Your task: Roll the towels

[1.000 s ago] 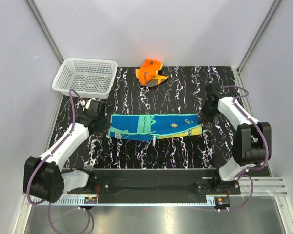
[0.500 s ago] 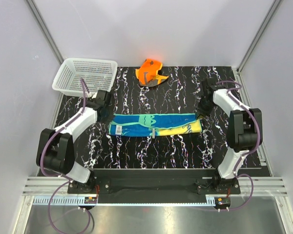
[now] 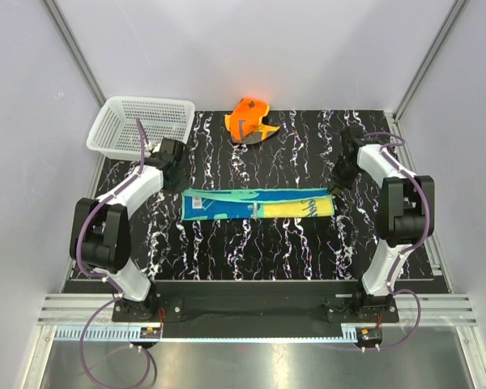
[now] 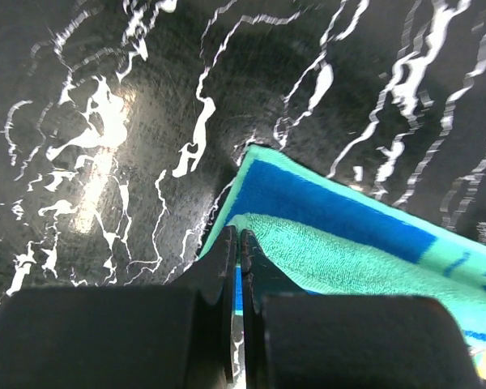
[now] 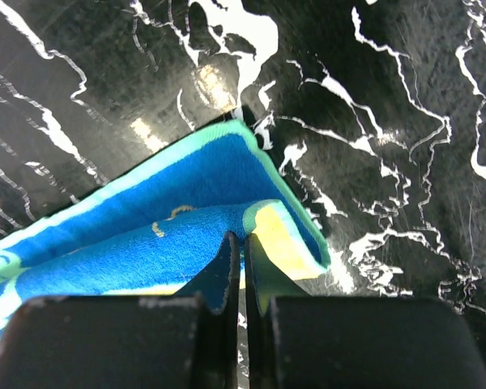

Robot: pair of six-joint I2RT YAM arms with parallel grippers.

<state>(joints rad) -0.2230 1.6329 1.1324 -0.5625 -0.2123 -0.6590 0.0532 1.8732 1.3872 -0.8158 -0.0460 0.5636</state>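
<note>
The yellow and teal-blue towel (image 3: 259, 204) lies mid-table as a long narrow strip, folded lengthwise, blue side mostly up. My left gripper (image 3: 181, 185) is at its left end, shut on the folded teal corner (image 4: 259, 223); the jaws (image 4: 238, 237) nearly touch. My right gripper (image 3: 334, 186) is at its right end, shut on the yellow-edged folded corner (image 5: 279, 235); its tips (image 5: 244, 239) pinch the upper layer. The bright orange towel (image 3: 251, 119) lies crumpled at the far middle, away from both grippers.
A white mesh basket (image 3: 150, 101) stands at the far left corner, just beyond my left arm. The black marbled mat (image 3: 251, 251) covers the table. Grey walls and metal posts close in the sides and back.
Both grippers have moved away from the near edge, carrying the towel's near edge over. The towel is now a narrower, straighter strip.
</note>
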